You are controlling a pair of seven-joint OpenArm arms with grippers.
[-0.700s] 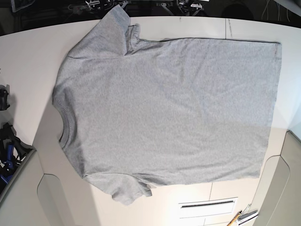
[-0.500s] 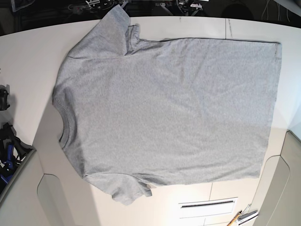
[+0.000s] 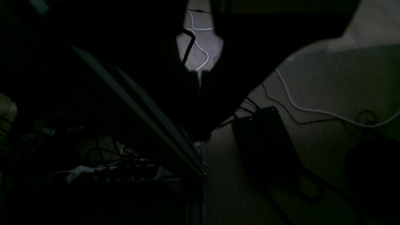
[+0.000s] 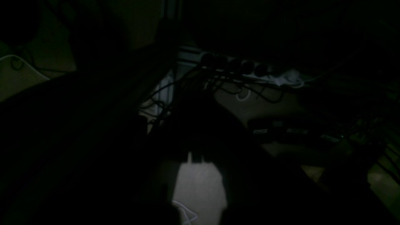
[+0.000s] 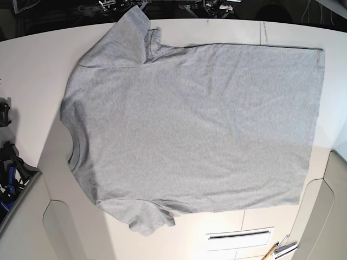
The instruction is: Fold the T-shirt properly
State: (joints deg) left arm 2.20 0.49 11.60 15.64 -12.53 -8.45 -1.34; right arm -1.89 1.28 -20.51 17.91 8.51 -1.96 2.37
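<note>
No fold was made yet on the large heather-grey short-sleeved cotton T-shirt (image 5: pixel 190 127): it lay spread flat on the white bench (image 5: pixel 32 70), plain side up, with its ribbed crew neck (image 5: pixel 75 142) at the left of the base view and its straight hem at the right. One sleeve reached the far edge of the bench and the other lay at the near edge, a little rumpled. All the folding was, in my judgement, left to do. No print, brand or label could be read on the cloth.

Both arms were partly in sight at the top edge of the base view. The left tool (image 3: pixel 200 75) looked closed and empty over a dim floor with cables. The right tool (image 4: pixel 196 157) also appeared closed, holding nothing.
</note>
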